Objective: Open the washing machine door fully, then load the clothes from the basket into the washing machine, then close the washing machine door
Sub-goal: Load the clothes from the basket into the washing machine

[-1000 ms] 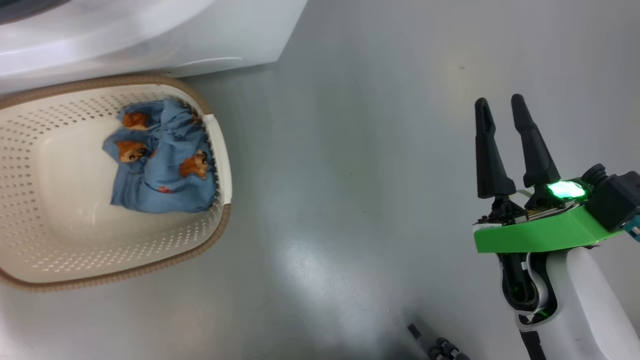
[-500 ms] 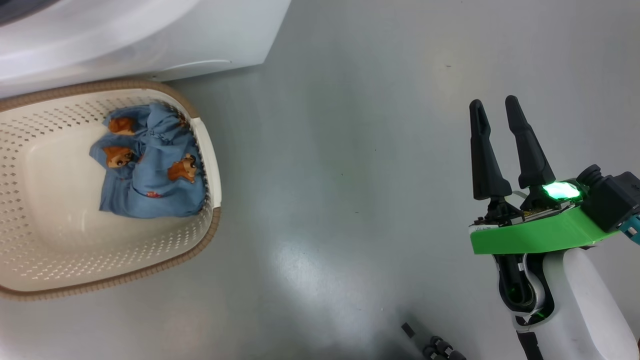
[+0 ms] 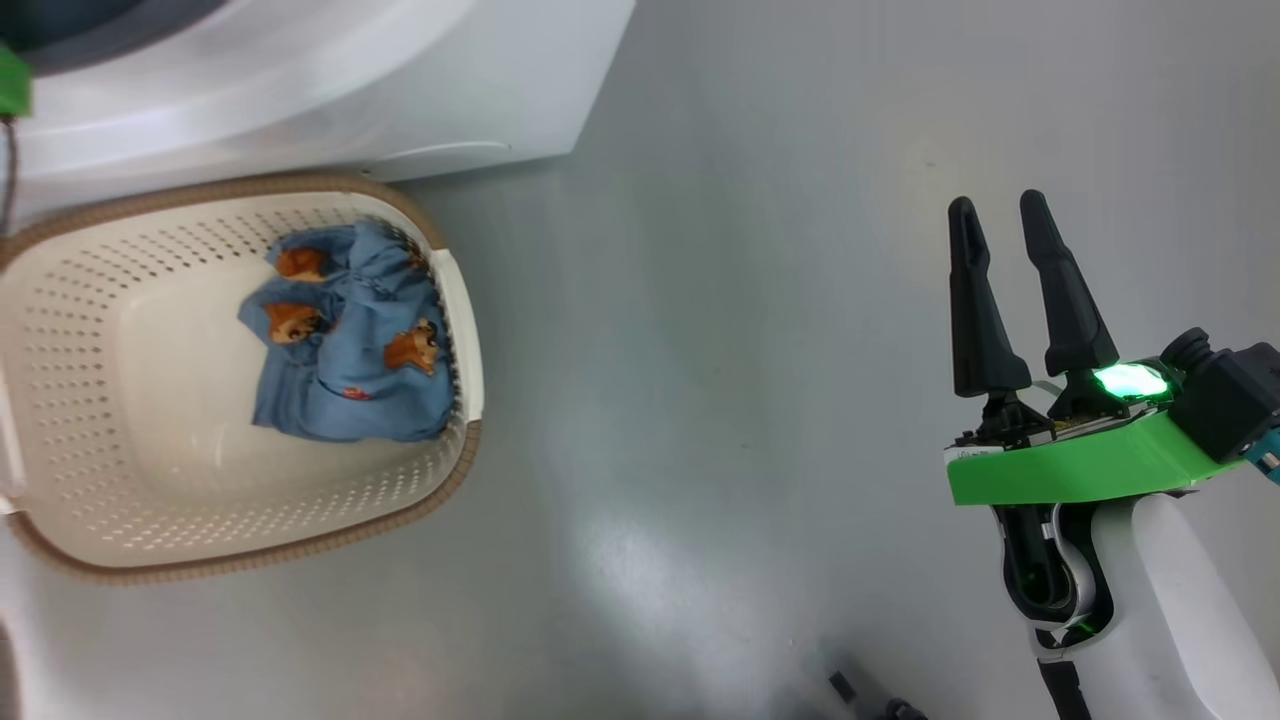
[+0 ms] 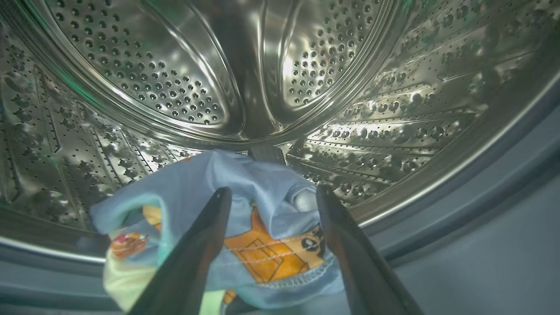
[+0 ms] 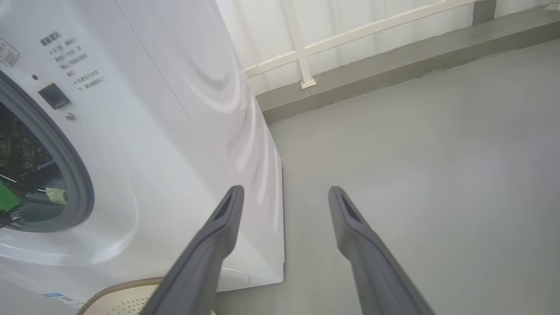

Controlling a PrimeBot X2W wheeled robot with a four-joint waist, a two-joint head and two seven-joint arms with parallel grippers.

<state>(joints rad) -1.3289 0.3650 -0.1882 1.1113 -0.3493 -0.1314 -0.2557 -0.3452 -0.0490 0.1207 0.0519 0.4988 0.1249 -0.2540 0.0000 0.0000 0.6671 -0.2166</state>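
Your left gripper (image 4: 273, 191) stands open inside the drum (image 4: 153, 78) of the washing machine (image 5: 175, 109) — a bear-print piece (image 4: 262, 186) lies between its fingers. More clothes (image 3: 350, 375) sit in the basket (image 3: 60, 330). Your right gripper (image 3: 997, 202) is open above the floor (image 3: 720, 350). The grey front-panel lettering (image 5: 65, 61) and the blue label (image 5: 61, 298) are too small to read.

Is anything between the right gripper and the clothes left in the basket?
Nothing visible: only bare floor lies between the right gripper and the basket. The clothes sit against its wall on that side, so the gripper would likely have to come in over the rim.
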